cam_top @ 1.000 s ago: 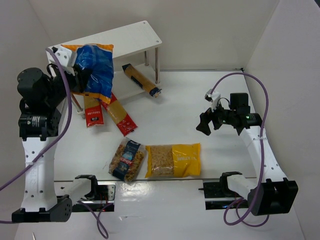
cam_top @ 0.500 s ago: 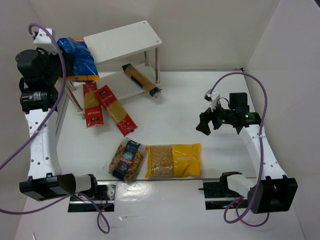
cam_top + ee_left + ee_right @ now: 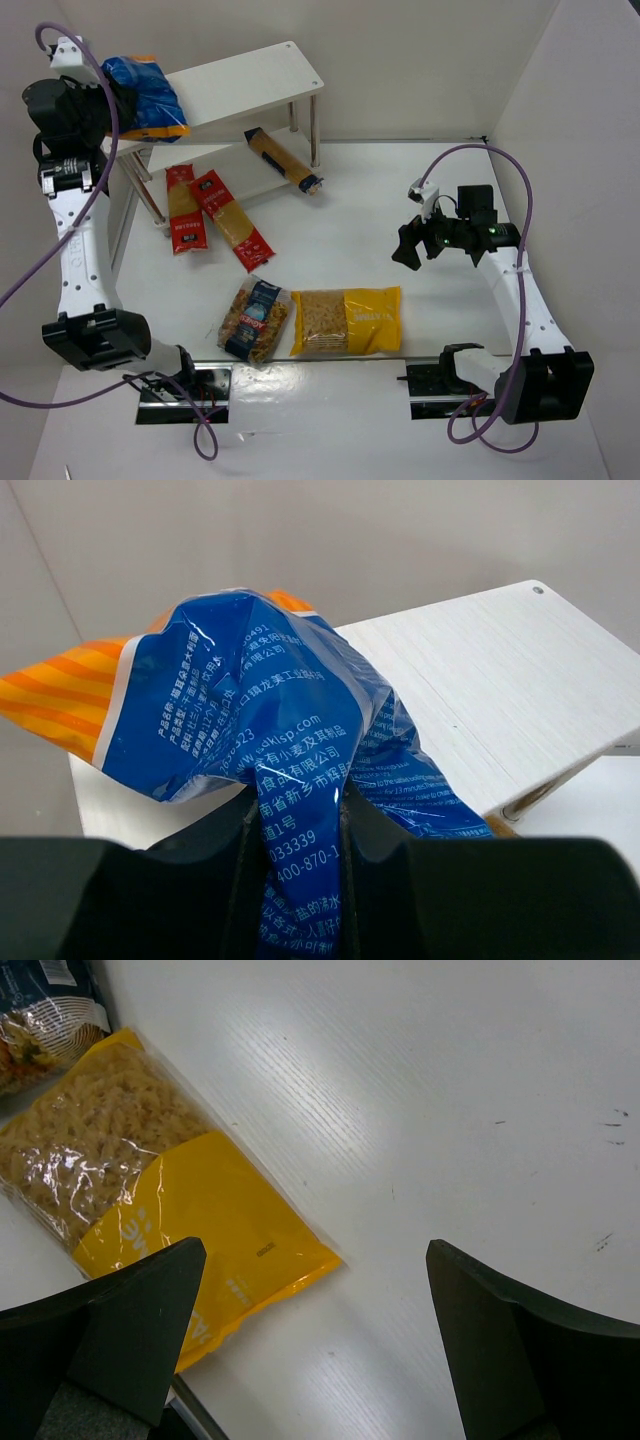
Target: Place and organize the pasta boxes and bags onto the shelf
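The worktop point(image 3: 380, 200) carries most of the pasta, so nearly all the job is ahead, and the risks start at the shelf point(image 3: 250, 75). Its top board is bare apart from the left end, where my left end effector point(image 3: 295, 825) is clamped on the blue side of the blue and orange bag point(image 3: 260, 710). I cannot tell whether the bag touches the board. It sits right at the corner, so letting go here could tip it off the left edge. The bag is soft and crumpled, and it may slump instead of lying flat.

The yellow bag point(image 3: 347, 320) lies near my bases. My right end effector point(image 3: 312, 1260) hovers wide open and empty beyond its corner. The film looks slippery, so a shallow pinch might slide off.

The two red spaghetti packs point(image 3: 183, 210) lie in front of the shelf legs, and sweeping past could knock them. The slim brown pack point(image 3: 283, 158) overhangs the lower board and could roll off. The small clear bag point(image 3: 255, 318) touches the yellow one and might get dragged along.
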### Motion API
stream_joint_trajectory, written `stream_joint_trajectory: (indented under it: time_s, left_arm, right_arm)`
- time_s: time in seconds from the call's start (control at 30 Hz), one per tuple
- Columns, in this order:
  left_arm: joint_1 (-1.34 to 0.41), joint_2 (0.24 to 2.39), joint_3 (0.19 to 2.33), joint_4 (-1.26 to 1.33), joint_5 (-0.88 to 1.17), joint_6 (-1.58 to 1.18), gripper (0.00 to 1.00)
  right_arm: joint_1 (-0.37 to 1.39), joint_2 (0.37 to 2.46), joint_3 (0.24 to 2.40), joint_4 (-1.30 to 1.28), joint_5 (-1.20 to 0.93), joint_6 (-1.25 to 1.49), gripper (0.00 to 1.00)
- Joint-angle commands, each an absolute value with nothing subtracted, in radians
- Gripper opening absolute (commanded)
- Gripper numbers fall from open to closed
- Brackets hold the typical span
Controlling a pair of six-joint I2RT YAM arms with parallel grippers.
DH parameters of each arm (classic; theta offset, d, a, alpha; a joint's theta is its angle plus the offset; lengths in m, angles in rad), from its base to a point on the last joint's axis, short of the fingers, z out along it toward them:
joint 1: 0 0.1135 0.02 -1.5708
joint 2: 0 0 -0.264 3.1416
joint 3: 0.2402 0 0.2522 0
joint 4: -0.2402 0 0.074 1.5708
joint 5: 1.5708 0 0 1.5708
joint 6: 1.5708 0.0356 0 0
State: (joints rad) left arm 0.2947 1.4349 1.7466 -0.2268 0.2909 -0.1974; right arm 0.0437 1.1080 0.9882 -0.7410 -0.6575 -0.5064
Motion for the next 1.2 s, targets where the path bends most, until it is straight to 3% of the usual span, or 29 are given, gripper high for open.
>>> stream_joint_trajectory:
  time_s: [0.0, 0.17, 0.83, 0.9, 1.1, 1.13, 1.17]
  left_arm:
    - [0.319, 1.442, 1.836, 0.014, 0.324, -0.262, 0.00]
    - [0.328, 1.476, 1.836, 0.034, 0.339, -0.296, 0.00]
    - [0.328, 1.424, 1.479, 0.155, 0.299, -0.388, 0.01]
    - [0.318, 1.399, 1.479, 0.129, 0.264, -0.374, 0.17]
    - [0.295, 1.342, 1.433, 0.066, 0.264, -0.356, 0.50]
    - [0.295, 1.327, 1.433, 0.054, 0.264, -0.356, 0.65]
    - [0.285, 1.327, 1.424, 0.032, 0.264, -0.356, 0.70]
  right_arm:
    - [0.052, 1.111, 0.982, -0.718, -0.657, -0.511, 1.00]
    - [0.052, 1.111, 0.982, -0.718, -0.657, -0.520, 1.00]
    - [0.052, 1.129, 0.982, -0.718, -0.657, -0.520, 1.00]
    - [0.052, 1.129, 0.982, -0.718, -0.657, -0.520, 1.00]
    - [0.052, 1.106, 0.982, -0.718, -0.666, -0.520, 1.00]
    - [0.052, 1.106, 0.982, -0.718, -0.666, -0.520, 1.00]
    - [0.052, 1.097, 0.982, -0.718, -0.675, -0.520, 1.00]
